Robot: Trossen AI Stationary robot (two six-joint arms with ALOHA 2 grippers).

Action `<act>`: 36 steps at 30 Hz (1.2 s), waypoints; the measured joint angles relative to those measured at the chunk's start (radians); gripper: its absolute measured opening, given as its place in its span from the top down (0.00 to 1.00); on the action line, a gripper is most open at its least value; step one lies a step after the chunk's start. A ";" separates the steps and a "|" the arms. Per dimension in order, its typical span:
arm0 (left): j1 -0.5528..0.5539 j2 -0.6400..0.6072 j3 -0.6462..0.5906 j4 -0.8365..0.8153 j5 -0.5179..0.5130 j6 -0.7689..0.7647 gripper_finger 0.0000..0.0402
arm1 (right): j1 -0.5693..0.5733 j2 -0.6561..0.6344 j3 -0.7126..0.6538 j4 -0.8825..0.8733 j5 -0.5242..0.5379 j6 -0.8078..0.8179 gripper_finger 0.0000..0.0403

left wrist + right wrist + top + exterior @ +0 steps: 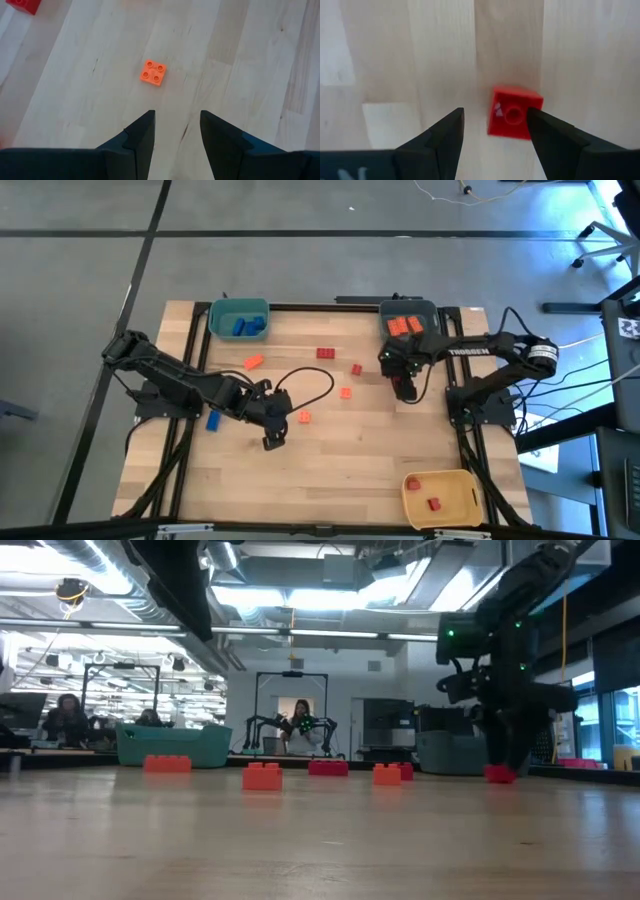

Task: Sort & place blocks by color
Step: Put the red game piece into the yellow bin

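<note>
Square studded orange block [153,73], pale wood-grain table [260,65]

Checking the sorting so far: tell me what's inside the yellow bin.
Two red blocks lie in the yellow bin, seen from above. Nothing else covers its floor.

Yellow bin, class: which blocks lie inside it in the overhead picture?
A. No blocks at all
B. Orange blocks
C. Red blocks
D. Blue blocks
C: in the high view the yellow bin at the table's near right corner holds two small red blocks, while the blue ones sit in the teal bin and the orange ones in the grey-blue bin.
</note>
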 joint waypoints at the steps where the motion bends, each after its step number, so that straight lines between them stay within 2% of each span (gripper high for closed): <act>1: 0.000 0.000 0.000 0.000 -0.001 0.000 0.63 | 0.000 0.001 -0.009 0.018 -0.002 0.002 0.46; 16: 0.000 0.000 0.000 0.000 -0.004 0.003 0.63 | 0.000 0.001 0.030 0.039 0.024 -0.002 0.46; 21: 0.000 0.000 0.000 0.000 -0.004 0.002 0.63 | -0.001 0.001 0.015 0.015 -0.014 -0.004 0.46; 36: 0.000 0.000 0.000 0.000 -0.004 -0.003 0.63 | -0.001 0.000 -0.011 0.077 0.008 -0.006 0.46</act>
